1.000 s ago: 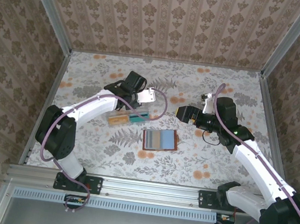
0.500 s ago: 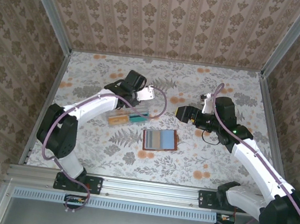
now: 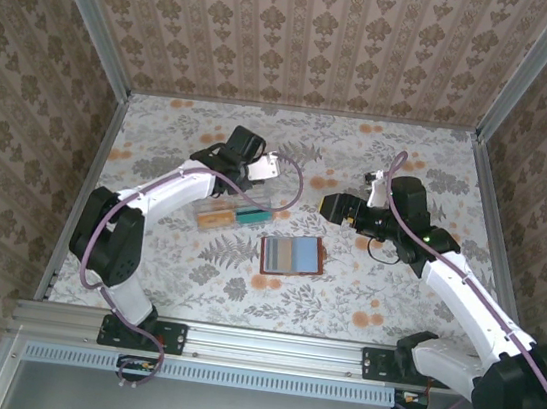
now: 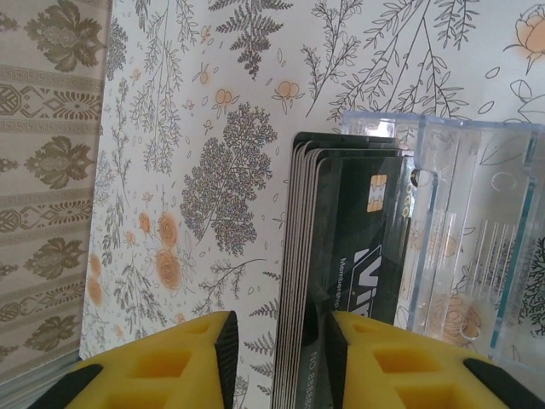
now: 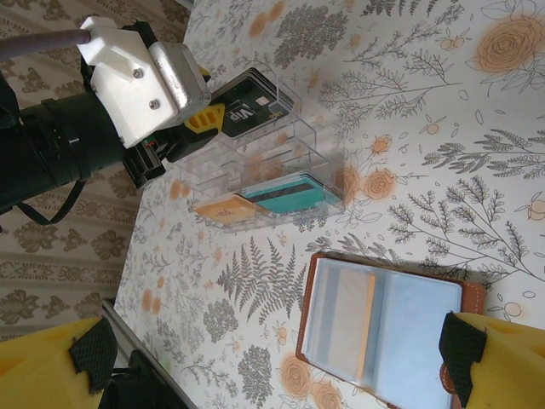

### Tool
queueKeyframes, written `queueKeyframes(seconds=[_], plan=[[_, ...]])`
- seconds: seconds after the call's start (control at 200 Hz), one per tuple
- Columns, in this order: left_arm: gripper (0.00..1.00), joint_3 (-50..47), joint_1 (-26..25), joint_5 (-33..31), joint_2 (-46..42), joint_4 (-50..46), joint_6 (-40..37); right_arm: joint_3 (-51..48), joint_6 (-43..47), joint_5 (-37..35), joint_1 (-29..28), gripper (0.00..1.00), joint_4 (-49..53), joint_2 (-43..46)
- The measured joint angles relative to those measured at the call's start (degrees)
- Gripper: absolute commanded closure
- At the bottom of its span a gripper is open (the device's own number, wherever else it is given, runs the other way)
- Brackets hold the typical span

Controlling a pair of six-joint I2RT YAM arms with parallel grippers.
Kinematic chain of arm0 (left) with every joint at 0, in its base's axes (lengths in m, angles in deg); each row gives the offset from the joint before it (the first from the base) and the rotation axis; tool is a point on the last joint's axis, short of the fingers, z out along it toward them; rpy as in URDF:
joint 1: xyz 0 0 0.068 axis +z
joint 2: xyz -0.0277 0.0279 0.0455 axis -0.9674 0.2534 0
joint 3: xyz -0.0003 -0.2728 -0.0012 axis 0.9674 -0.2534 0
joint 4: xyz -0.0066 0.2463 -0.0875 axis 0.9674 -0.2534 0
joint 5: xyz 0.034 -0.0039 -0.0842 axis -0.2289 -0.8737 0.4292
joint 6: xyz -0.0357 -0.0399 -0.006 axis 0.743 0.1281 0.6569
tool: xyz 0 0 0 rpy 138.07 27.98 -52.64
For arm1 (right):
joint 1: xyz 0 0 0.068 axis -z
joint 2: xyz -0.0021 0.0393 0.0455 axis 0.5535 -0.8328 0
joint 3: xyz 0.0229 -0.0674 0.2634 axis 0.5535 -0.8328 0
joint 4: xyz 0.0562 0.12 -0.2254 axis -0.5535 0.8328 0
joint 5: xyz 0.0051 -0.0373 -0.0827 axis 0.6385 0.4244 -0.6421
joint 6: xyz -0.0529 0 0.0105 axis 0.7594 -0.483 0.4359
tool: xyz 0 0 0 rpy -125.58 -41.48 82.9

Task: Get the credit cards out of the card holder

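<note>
The left gripper [image 4: 281,331] has its jaws narrowly parted astride the edge of a stack of dark cards [image 4: 341,256]; bare table [image 3: 392,301] shows between one finger and the stack. The stack stands at the end of a clear organizer [image 4: 464,213], whose other bays hold an orange card [image 5: 226,209] and a teal card [image 5: 294,194]. The card holder [image 3: 290,256] lies open and flat just right of the organizer, between the arms, with a pale card [image 5: 341,319] in one pocket. The right gripper [image 5: 277,362] hangs beyond the holder, jaws wide and empty.
</note>
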Motion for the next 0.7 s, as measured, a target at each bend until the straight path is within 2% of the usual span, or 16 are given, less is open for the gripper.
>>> queueKeyframes(seconds=[0.18,0.38,0.465,0.56,0.7], plan=[[0.63,0.81,0.39,0.39,0.00,-0.68,1.22,0.00,0.00,0.35,0.00,0.00,0.00,-0.13],[0.47,2.95,0.44,1.75,-0.55,-2.54,6.45,0.02,0.72,0.28,0.00,0.00,0.59,-1.05],[0.46,4.22,0.44,2.36,-1.95,-3.30,10.62,0.04,1.73,-0.26,-0.59,0.01,2.03,-1.42],[0.44,5.27,0.44,3.41,-4.81,-4.70,16.61,0.17,3.41,-1.77,-2.23,0.11,3.85,-2.14],[0.39,5.60,0.48,5.77,-10.08,-5.77,28.61,1.07,5.49,-4.98,-6.54,0.37,6.32,-3.93]])
